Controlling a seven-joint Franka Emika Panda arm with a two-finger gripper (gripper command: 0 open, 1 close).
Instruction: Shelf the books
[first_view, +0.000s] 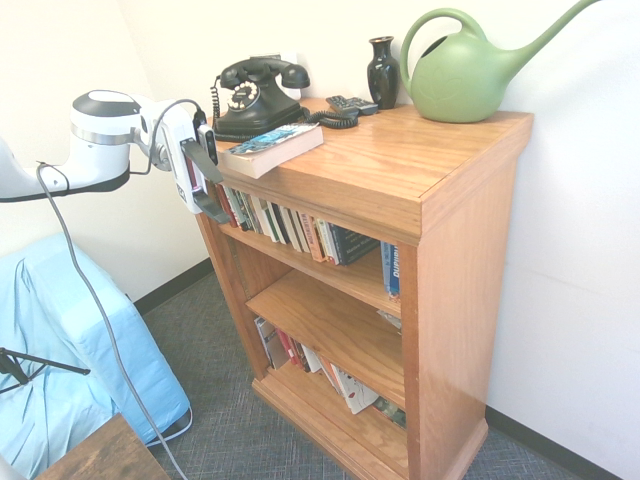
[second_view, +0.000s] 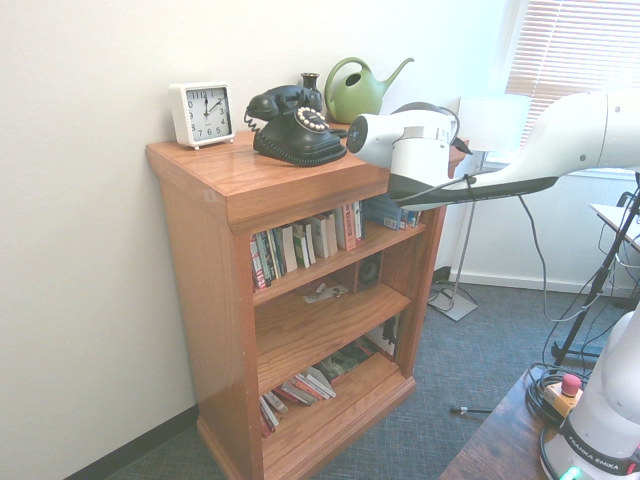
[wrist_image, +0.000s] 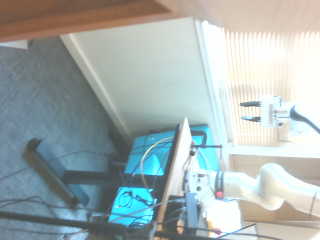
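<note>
1. First exterior view is showing you the thick paperback (first_view: 268, 150) in the upper left part of the frame, lying flat on the top of the wooden bookcase (first_view: 462, 170); its cover is facing up, and its end is reaching toward the front edge.
2. The gripper (first_view: 220, 198) is having its fingers wide apart, just beside the book's near end, and you are seeing nothing held between them.
3. You are risking a push instead of a grip: if one finger is meeting the book's end, the book may be sliding back into the black telephone (first_view: 256, 98).
4. If you are closing on only a small corner, the book may be turning and falling over the front edge, because its weight is staying outside the grip.
5. The lower finger is coming near the front board, so a low approach may be scraping the wood.
6. Around the book, the coiled cord (first_view: 335, 120) and the remote (first_view: 352, 105) are lying behind; the dark vase (first_view: 383, 72) and the green watering can (first_view: 462, 78) are standing toward the upper right.
7. Below, the upper row of books (first_view: 290, 228) may be standing in your way when you are shelving. Wrist view is showing only a blurred edge of the paperback.
</note>
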